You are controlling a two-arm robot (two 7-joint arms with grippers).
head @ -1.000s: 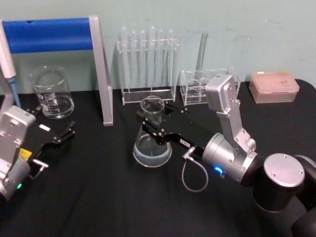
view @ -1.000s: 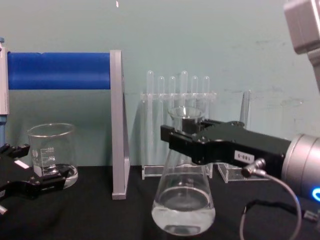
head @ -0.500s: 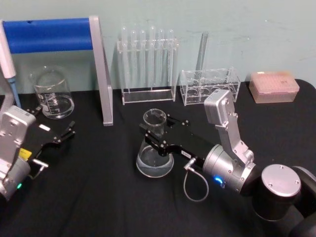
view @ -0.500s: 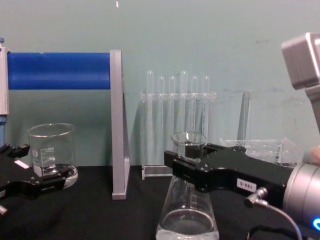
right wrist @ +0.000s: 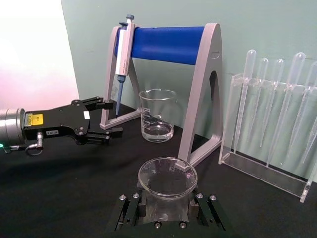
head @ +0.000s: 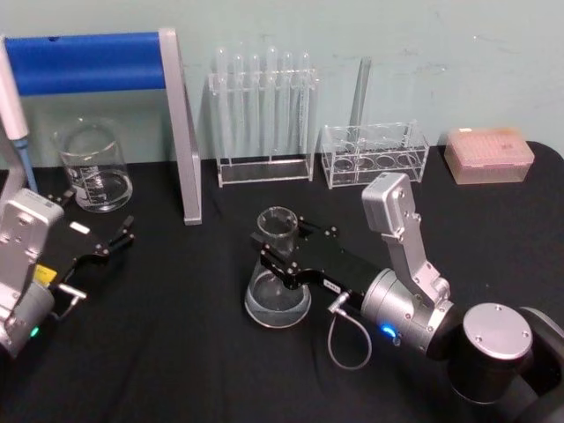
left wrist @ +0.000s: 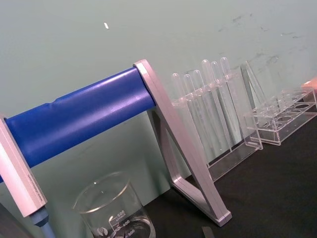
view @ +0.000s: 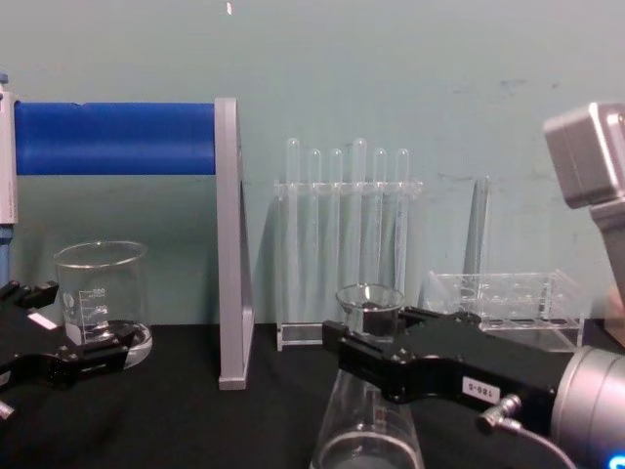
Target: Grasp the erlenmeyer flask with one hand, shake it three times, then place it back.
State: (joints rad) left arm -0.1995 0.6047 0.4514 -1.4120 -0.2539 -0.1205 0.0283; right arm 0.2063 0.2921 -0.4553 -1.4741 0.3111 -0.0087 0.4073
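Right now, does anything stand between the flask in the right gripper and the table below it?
Nothing visible does. The right gripper holds the erlenmeyer flask by its neck; the table around its base is bare. The beaker, test-tube rack and idle left gripper sit well clear.

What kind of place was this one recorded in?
Probably a chemistry lab bench: a test tube rack, a glass beaker and a pipette on a blue stand sit behind the erlenmeyer flask gripped by the right claw. The left claw rests open near the beaker.
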